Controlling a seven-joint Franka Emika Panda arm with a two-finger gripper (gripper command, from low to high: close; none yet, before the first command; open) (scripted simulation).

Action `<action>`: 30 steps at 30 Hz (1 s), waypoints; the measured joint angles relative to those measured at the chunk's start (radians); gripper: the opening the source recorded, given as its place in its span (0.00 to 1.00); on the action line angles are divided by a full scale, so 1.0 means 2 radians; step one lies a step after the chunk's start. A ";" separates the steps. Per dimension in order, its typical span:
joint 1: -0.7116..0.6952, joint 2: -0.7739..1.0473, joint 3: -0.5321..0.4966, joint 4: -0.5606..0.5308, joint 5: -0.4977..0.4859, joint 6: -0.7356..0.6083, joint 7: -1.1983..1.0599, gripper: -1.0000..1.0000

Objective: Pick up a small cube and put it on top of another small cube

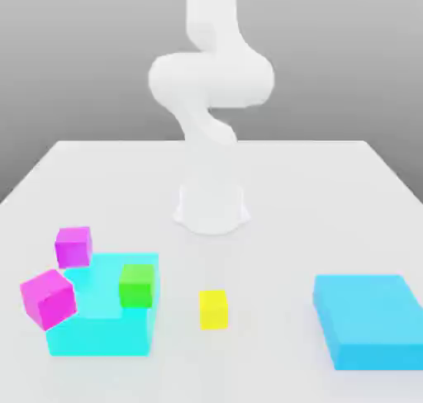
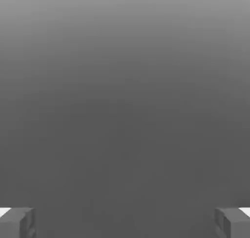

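**Gripper spread wide and empty; yellow cube alone on the table**

From my seat, the arm (image 1: 211,87) is the hardest thing to read: in the exterior view it is a pale white shape rising from its base (image 1: 211,207) at the middle of the table (image 1: 330,187), its top cut off by the frame, and I cannot make out the hand there. In the hand view I get the gripper (image 2: 125,222) as two grey fingertips (image 2: 17,222) at opposite edges, each cut off by the frame, standing far apart with nothing between them, against plain grey.

I see no writing, labels or markings on anything.

My count: one yellow cube (image 1: 213,309), one green cube (image 1: 137,284), two magenta cubes and two cyan blocks. The yellow cube sits by itself on the bare table in front of the base, between the two cyan blocks and touching neither. The green cube rests on top of the cyan block (image 1: 101,331) on the exterior view's left, near its edge facing the yellow cube. One magenta cube (image 1: 73,246) stands at that block's far corner; whether it is on it or behind it, I cannot tell. The other magenta cube (image 1: 48,298) is tilted against its outer side. The second cyan block (image 1: 368,320) lies flat on the exterior view's right, well apart from the rest.
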 joint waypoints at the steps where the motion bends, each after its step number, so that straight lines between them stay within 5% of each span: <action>1: -0.006 0.012 0.006 -0.010 0.004 0.010 0.021 0.50; 19: -0.104 0.216 0.117 -0.181 0.043 0.171 0.392 0.50; 30: -0.148 0.344 0.162 -0.285 0.019 0.271 0.650 0.50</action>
